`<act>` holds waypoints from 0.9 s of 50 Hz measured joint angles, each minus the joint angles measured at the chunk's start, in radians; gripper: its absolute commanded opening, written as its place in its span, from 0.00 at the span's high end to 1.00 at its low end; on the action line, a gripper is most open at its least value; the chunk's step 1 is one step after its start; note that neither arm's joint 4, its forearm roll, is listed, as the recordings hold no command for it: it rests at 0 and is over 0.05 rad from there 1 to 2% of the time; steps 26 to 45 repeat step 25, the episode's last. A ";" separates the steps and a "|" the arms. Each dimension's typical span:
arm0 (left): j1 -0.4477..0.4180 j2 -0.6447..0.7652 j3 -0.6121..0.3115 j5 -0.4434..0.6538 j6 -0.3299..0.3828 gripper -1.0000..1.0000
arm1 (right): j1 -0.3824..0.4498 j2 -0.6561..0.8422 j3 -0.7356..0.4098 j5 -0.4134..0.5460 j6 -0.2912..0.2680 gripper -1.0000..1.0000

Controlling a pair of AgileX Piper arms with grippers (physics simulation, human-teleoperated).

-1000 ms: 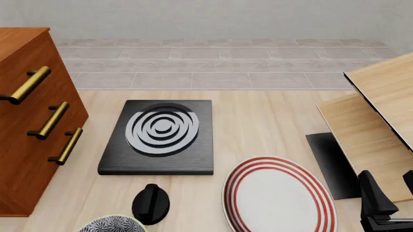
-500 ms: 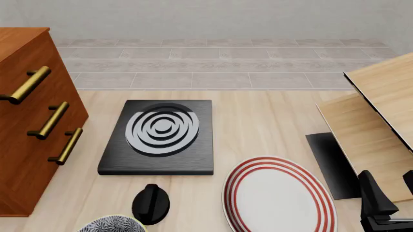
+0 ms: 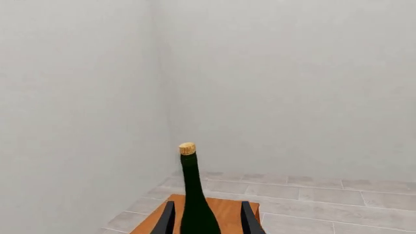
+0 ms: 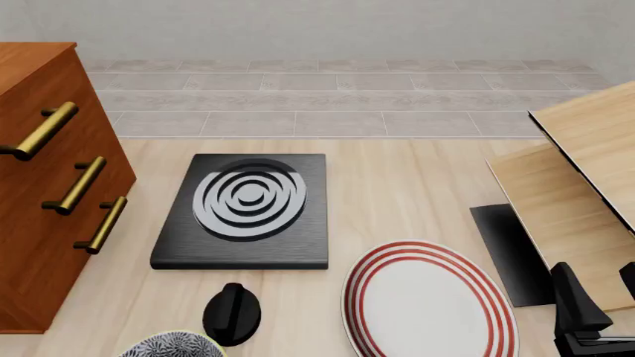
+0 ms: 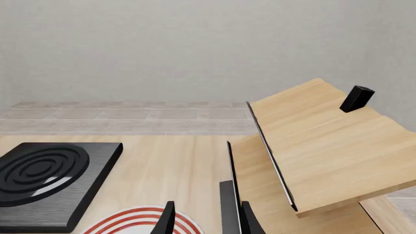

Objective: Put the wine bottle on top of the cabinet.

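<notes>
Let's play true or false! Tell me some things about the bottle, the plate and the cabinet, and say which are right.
1. The wine bottle stands upright between the left end effector fingers. True.
2. The wine bottle has no stopper. False: a tan cork tops it.
3. The plate has red rings. True.
4. The cabinet has round knobs. False: it has brass bar handles.
5. The right end effector holds the plate. False: nothing is between its fingers.
</notes>
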 measured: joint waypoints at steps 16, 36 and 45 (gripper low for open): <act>-0.034 -0.077 0.000 0.066 -0.040 0.00 | 0.000 0.000 0.000 0.000 0.000 0.00; -0.049 -0.110 0.014 0.091 -0.055 0.00 | 0.000 0.000 0.000 0.000 0.000 0.00; -0.049 -0.110 0.014 0.091 -0.055 0.00 | 0.000 0.000 0.000 0.000 0.000 0.00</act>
